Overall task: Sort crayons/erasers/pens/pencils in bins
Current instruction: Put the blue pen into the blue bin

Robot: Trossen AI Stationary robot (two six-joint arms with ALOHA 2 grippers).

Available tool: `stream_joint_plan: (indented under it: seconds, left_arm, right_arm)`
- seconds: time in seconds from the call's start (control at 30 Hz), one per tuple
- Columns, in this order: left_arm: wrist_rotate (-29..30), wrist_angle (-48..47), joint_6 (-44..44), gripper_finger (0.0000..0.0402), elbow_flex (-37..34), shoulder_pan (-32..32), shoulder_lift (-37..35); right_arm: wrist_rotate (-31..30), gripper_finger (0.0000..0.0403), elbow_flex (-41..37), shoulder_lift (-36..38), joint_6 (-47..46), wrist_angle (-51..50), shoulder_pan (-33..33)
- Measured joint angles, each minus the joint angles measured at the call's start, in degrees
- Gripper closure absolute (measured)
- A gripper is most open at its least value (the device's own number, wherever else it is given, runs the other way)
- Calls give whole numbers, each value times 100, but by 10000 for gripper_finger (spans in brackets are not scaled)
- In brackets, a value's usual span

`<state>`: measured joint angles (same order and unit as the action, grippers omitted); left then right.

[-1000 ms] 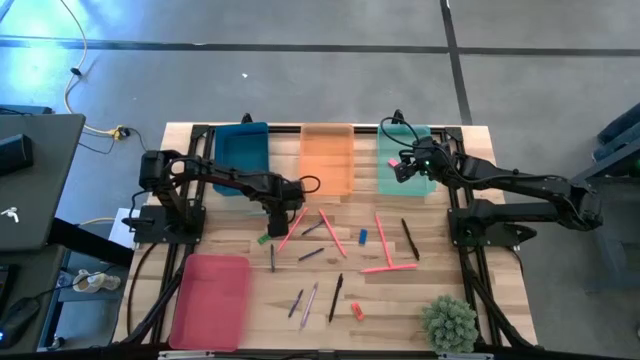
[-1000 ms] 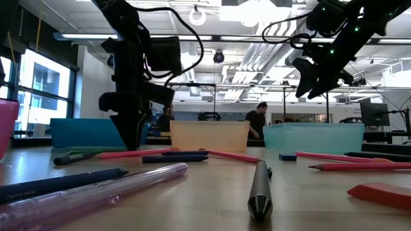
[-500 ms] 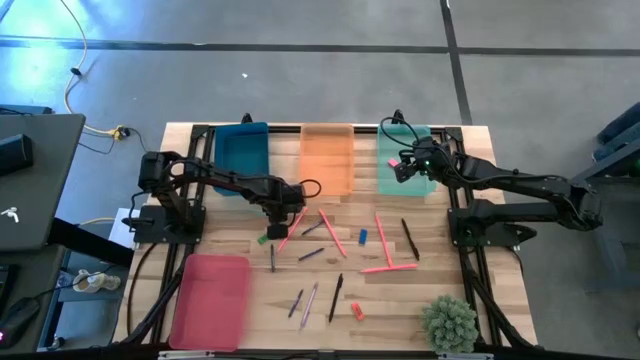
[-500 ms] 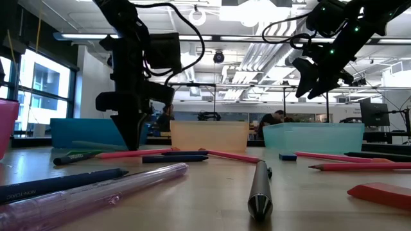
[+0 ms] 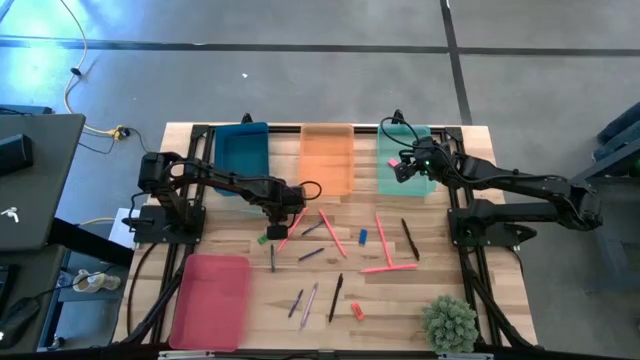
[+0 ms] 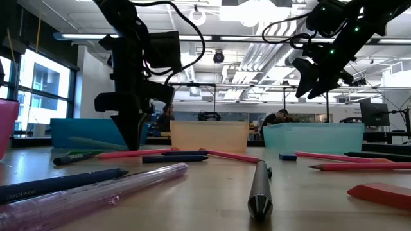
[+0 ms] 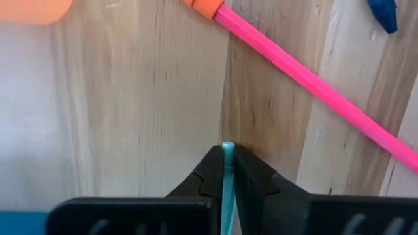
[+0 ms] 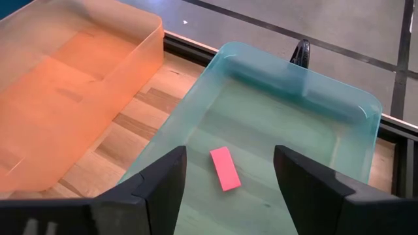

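Bins first, read from the frame's left edge in the high view: I see the pink-red translucent tray [image 5: 211, 299] at lower left, apparently empty, then along the upper edge the dark teal-blue tray [image 5: 241, 157], the orange tray [image 5: 327, 158] and the light mint-green tray [image 5: 404, 165]. My left gripper [image 5: 277, 222], left of centre, is down at the wooden tabletop [image 5: 400, 300] with its jaws clamped on a thin teal stick [image 7: 228, 189], not yet lifted. My right gripper [image 5: 405, 168] hangs over the mint-green tray with jaws spread wide and empty; one pink eraser block [image 8: 225, 168] already lies inside that tray. Most work remains, I judge: pink sticks, dark pens, a small blue eraser [image 5: 363, 237] and a red eraser [image 5: 357, 311] lie scattered across centre and lower centre.
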<state>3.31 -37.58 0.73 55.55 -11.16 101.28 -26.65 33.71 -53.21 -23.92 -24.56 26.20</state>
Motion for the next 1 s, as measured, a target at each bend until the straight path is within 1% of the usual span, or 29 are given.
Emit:
stream_joint_plan:
  seconds: [0.13,0.27,1.0]
  left_arm:
    - [11,12,38,401,-13,2,-89]
    - [-99,-66,8,401,-30,19,-159]
    - [-110,-100,35,401,-11,42,-188]
  right_arm:
    - [0,181,0,0,2,0,2]
    - [3,181,0,0,61,0,0]
    - [7,181,0,0,105,0,1]
